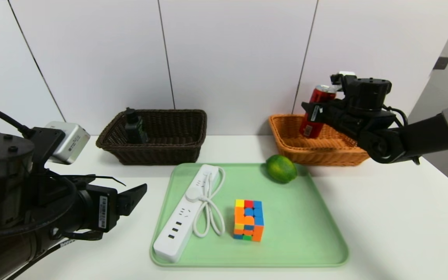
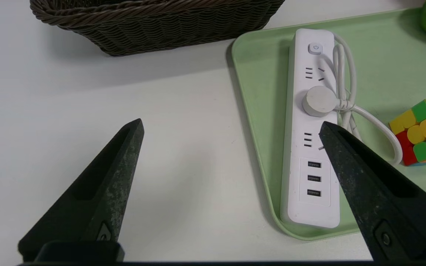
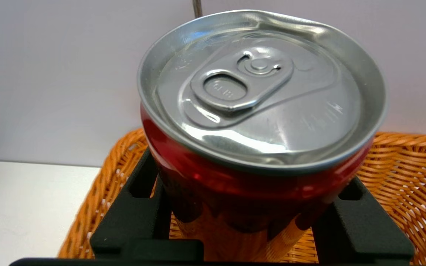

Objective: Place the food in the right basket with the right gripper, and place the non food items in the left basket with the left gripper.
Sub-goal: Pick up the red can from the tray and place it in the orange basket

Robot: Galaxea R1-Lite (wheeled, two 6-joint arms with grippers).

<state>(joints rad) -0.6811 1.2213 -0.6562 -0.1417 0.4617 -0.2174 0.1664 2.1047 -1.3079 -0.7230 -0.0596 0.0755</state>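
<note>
A white table (image 1: 383, 217) carries a pale green tray (image 1: 305, 233) at its middle, with a dark brown wicker basket (image 1: 169, 149) behind it on the robot's left and an orange wicker basket (image 1: 317, 151) behind it on the right. On the tray lie a white power strip (image 1: 181, 217) with its coiled cord (image 1: 208, 206), a scrambled puzzle cube (image 1: 249, 219) near the centre, and a lime (image 1: 281, 168) at the far right corner, just beside the orange basket. A small dark bottle-like item (image 1: 134, 126) leans in the brown basket; only the head view shows it, and its kind is unclear.

The right gripper (image 1: 319, 112) hangs over the orange basket, closed around a red soda can (image 1: 317, 111) that tilts slightly. The right wrist view alone shows the can's silver lid (image 3: 261, 88) with its unopened pull tab and a dent in the rim, with the black fingers (image 3: 135, 218) pressed to either side of the can body.

The left gripper (image 2: 231, 127) hovers low over the table at the tray's left edge, spread wide and holding nothing. The left wrist view shows more closely than the head view the strip's power button, round plug (image 2: 319, 101) and three USB ports.
</note>
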